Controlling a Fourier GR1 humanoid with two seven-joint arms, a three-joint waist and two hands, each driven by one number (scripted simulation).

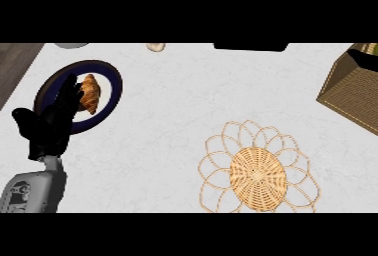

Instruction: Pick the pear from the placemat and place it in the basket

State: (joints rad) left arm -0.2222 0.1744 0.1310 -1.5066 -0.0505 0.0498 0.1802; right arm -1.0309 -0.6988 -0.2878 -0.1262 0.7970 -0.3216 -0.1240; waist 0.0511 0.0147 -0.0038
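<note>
Nearest the lower edge, the round woven placemat point(257, 175) with its looped border lies on the white table point(170, 125). Nothing lies on it; no pear is there.

Lower left: the left robot hand point(52, 125) rests with fingers spread and pointing up, holding nothing. Its fingertips overlap the dark-rimmed plate point(111, 75), which carries a croissant point(90, 94). The right robot hand shows nowhere.

Farther right, the square wicker basket point(354, 92) is cut by the view's edge. A small yellow-green patch point(367, 49) shows at its far rim, inside the opening. Judgement: this is probably the pear, in which case it is in the basket and the placing looks done. Too little of it is visible to confirm.

Orientation: stem direction and long axis cannot be told, as most of the fruit is hidden by the basket wall and the edge.

Handling, as a judgement: a pear is light, rigid, smooth-skinned and liable to roll. It bruises if squeezed at the neck. The broad lower body is the sound place to take hold, fingers and thumb on opposite sides, across the long axis.

Along the far edge: a pale grey item point(70, 45), a small cream item point(155, 47) and a dark flat item point(251, 46), all unidentifiable.
</note>
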